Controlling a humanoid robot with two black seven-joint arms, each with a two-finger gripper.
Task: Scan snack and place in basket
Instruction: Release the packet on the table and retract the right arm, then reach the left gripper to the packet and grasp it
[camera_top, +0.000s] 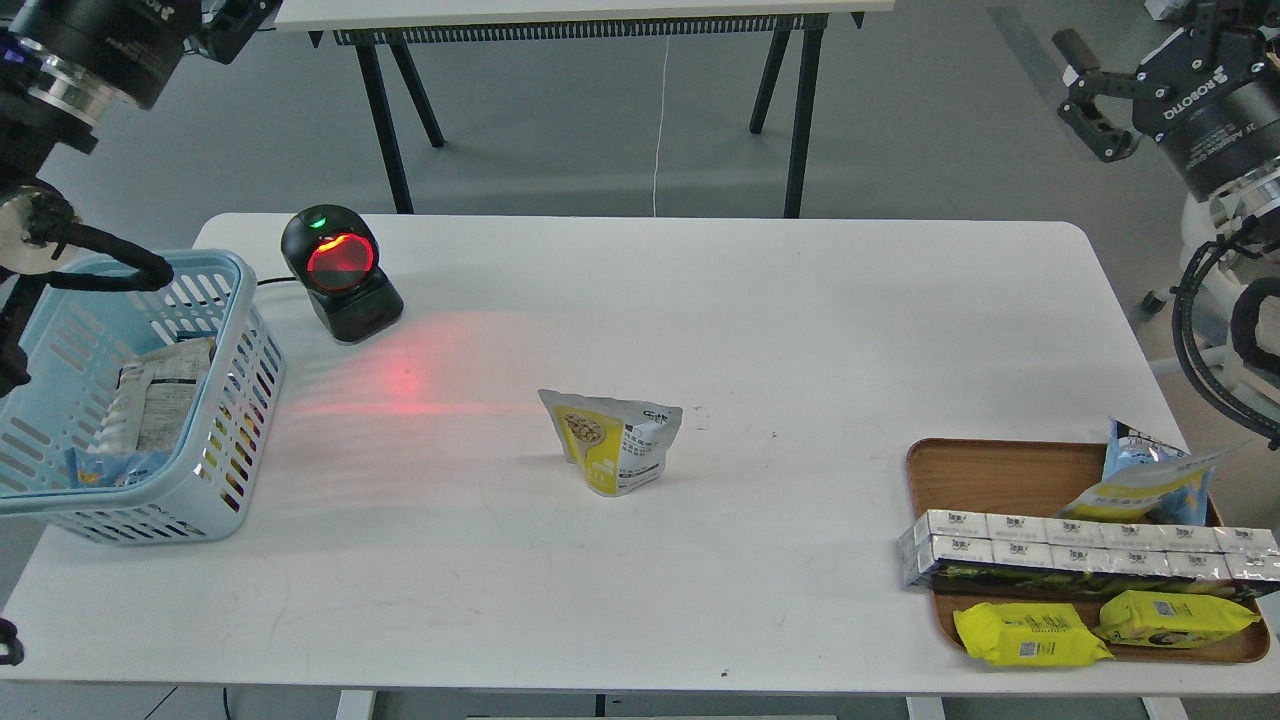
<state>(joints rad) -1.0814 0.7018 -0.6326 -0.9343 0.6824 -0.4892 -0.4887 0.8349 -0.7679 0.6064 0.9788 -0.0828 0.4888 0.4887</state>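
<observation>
The snack (612, 441), a small pouch with a yellow front and a white panel, stands upright near the middle of the white table (760, 330). The light blue basket (236, 440) sits at the table's left edge, with a few packets inside. My right gripper (1085, 95) hangs high at the upper right, far from the pouch, with its fingers apart and empty. My left gripper (238, 24) is at the top left, above the basket and scanner. It is dark and cut off by the frame edge, so its state is unclear.
A black barcode scanner (340, 272) with a glowing red window stands right of the basket, casting red light on the table. A wooden tray (1000, 470) at the front right holds a blue bag, a grey-and-yellow bag (1150, 480), a row of silvery boxes (1080, 552) and two flat yellow packets (1030, 636).
</observation>
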